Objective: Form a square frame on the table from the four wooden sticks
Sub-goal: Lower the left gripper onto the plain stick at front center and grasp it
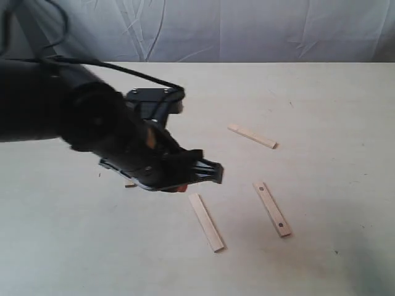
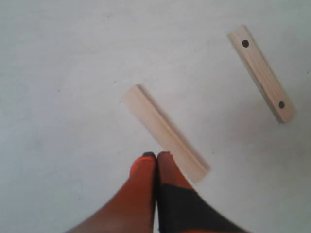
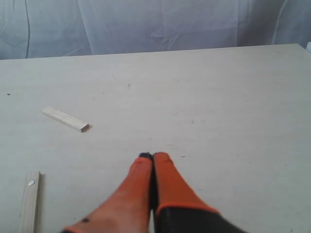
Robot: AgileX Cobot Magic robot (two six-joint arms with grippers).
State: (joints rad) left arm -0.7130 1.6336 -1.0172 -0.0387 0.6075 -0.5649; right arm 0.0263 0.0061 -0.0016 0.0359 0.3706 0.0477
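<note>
On the cream table (image 1: 333,98) three pale wooden sticks lie apart. A plain stick (image 1: 252,136) is farthest back, a two-holed stick (image 1: 271,208) lies at the right, and another plain stick (image 1: 207,222) is near the front. A sliver of a fourth stick (image 1: 130,184) peeks from under the left arm. My left gripper (image 1: 213,172) hovers well above the front plain stick's far end. In the left wrist view that gripper (image 2: 156,156) is shut and empty beside the plain stick (image 2: 165,132), with the holed stick (image 2: 262,73) farther off. My right gripper (image 3: 153,156) is shut and empty over bare table. No square frame exists.
The bulky black left arm (image 1: 68,117) and its cable cover the table's left-middle. A white cloth backdrop (image 1: 247,28) hangs behind the far edge. The right wrist view shows the plain stick (image 3: 65,119) and the holed stick (image 3: 30,201) off to one side.
</note>
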